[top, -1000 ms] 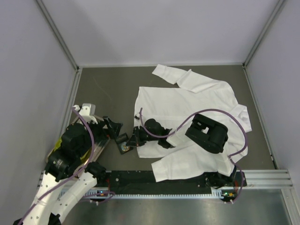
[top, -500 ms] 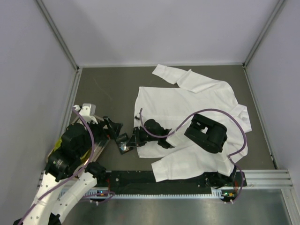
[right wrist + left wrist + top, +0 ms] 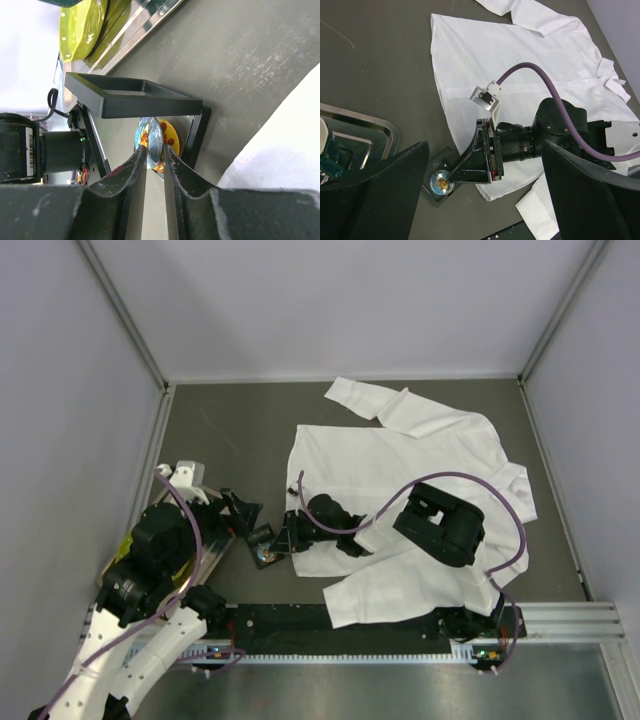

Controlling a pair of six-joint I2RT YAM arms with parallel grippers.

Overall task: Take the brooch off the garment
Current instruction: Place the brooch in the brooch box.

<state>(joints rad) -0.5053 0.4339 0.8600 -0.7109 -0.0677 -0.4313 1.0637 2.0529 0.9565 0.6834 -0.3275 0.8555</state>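
Observation:
The brooch point(image 3: 262, 555) point(image 3: 441, 182), a round glass-domed disc with a yellow back point(image 3: 152, 142), rests in a small black square frame tray point(image 3: 432, 197) point(image 3: 130, 95) on the table, just left of the garment's hem. The garment point(image 3: 400, 455) point(image 3: 520, 60) point(image 3: 285, 150) lies spread flat. My right gripper point(image 3: 275, 545) point(image 3: 452, 176) point(image 3: 155, 150) reaches low over the hem. Its fingertips point(image 3: 142, 155) flank the brooch narrowly, and the disc fills the gap between them. My left gripper point(image 3: 240, 512) point(image 3: 482, 145) hovers wide open to the left, holding nothing.
A metal tray point(image 3: 365, 125) point(image 3: 150, 20) sits at the left with a yellow-green object point(image 3: 85, 20) and a teal item point(image 3: 330, 160) on it. The right arm's purple cable point(image 3: 530, 75) loops over the shirt. A black rail point(image 3: 300, 620) runs along the near edge.
The right gripper's tips and the brooch have hardly moved, but the jaws have eased apart a little. The left arm has not moved.

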